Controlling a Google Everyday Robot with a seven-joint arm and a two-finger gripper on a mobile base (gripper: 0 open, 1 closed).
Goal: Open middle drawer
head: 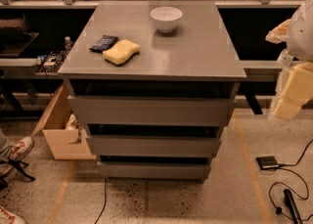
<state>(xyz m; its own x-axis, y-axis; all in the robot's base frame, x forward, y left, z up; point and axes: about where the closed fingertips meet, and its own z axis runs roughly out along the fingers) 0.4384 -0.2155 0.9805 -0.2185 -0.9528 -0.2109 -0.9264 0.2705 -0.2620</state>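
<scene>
Faces a squat grey flat-topped cabinet [195,47] of three stacked drawer fronts, left of the blurred cream-and-white gripper [292,93] and well apart from it. Finds the middle drawer [153,145], a wide shallow grey handle-less front, second in the stack, down-left of the gripper; seemingly shut, so not yet opened. Shows a dark slot along its top edge, likely the only purchase, given no handle. Leaves bare speckled floor in front as room for the pull-out. Hangs at the far right edge, about level with the top front, touching nothing; clenched or released, cannot tell. Has an open cardboard box [58,137] on the floor beside the cabinet's left side, clear of the drawer's path. Carries on top a round white bowl [166,18], a curvy yellow sponge [121,52] and a flat dark packet [103,43], all up-left of the gripper, probably unaffected by a pull. Notes a small flat black device [267,162] with cable on the floor just below the gripper.
</scene>
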